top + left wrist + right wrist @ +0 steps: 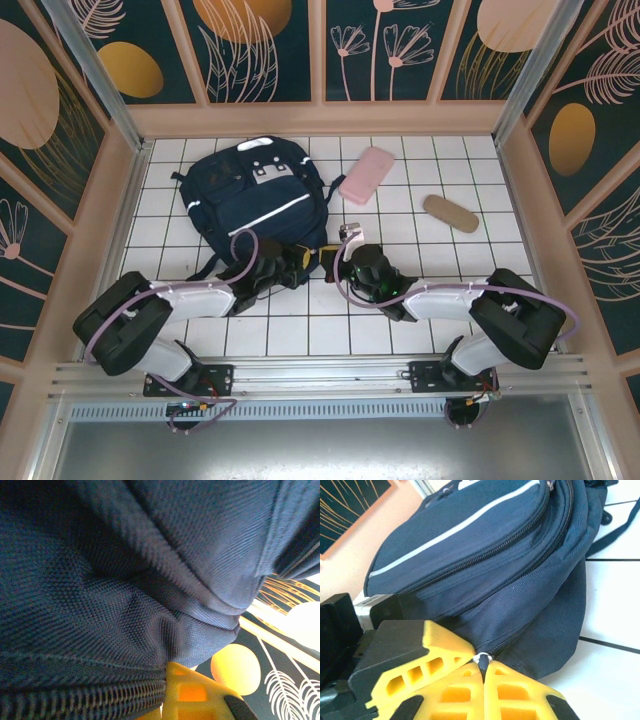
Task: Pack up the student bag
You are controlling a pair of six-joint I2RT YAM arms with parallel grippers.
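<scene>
Left arm (190,298) low over the white-tiled counter (300,335), stretched in toward centre. Left gripper (297,265) right at the near edge of the student bag (250,195). From the left wrist: navy weave hard up against the lens, zip (80,700) along the bottom, one yellow finger (192,692) poking out beneath the fabric and touching it. Clamped.

Student bag flat on the counter, left of centre, front face up. White stripe (275,213) across the front, grey buckle patches (265,170) at the far end near the back wall, dark straps (205,268) trailing off the near-left corner.

Right gripper (330,260) just right of the left one, at the same near edge of the bag. From the right wrist: both yellow fingers (470,690) closed together, pinching a small zip pull (482,660) at the bag's lower seam. Bag bulging up behind, stripe and two zip lines across it.

Further right: pink oblong case (367,174), tilted, just beside the bag's far-right corner, contact unclear. Then tan oblong case (450,213), well apart from bag and pink case, alone on the tiles. Right arm (450,298) reaching in toward centre from its base at the near edge.
</scene>
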